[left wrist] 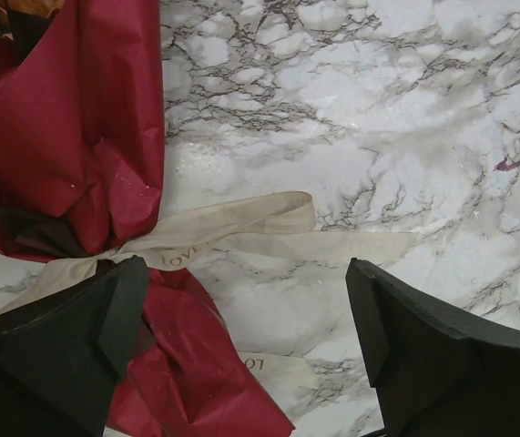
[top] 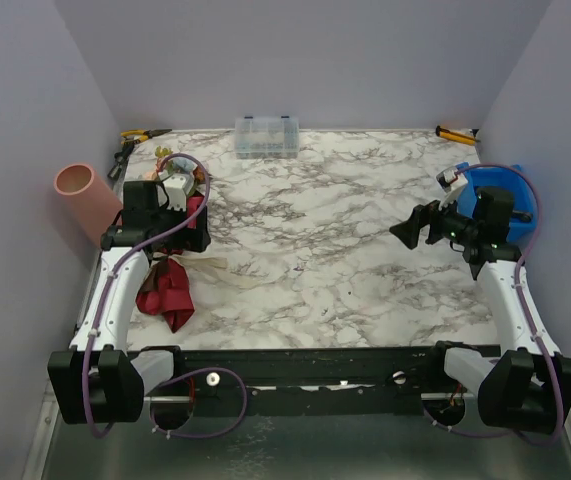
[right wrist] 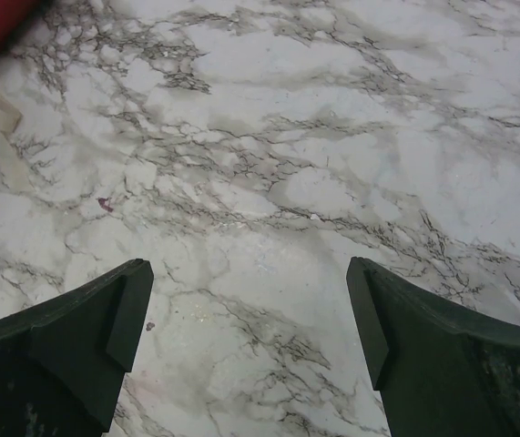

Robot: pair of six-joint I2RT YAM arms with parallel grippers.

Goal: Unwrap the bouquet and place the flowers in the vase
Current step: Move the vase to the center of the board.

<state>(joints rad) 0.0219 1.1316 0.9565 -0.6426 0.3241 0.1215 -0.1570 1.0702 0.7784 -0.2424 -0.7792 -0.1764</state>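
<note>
Bouquet (left wrist: 68, 137) (beige ribbon (left wrist: 241, 218) knotted) lay wrapped on desk (left wrist: 378, 109); left tool (left wrist: 246, 300) spread above it, right tool (right wrist: 246, 291) spread, well apart.

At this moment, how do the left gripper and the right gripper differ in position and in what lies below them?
The left gripper is at the left of the marble table, near the salmon-pink cylinder vase; the right gripper is at the right, by the blue plastic bin. Below the left gripper lie the maroon-wrapped bouquet and its beige ribbon; below the right gripper, bare table. Both are wide open, holding nothing.
</note>
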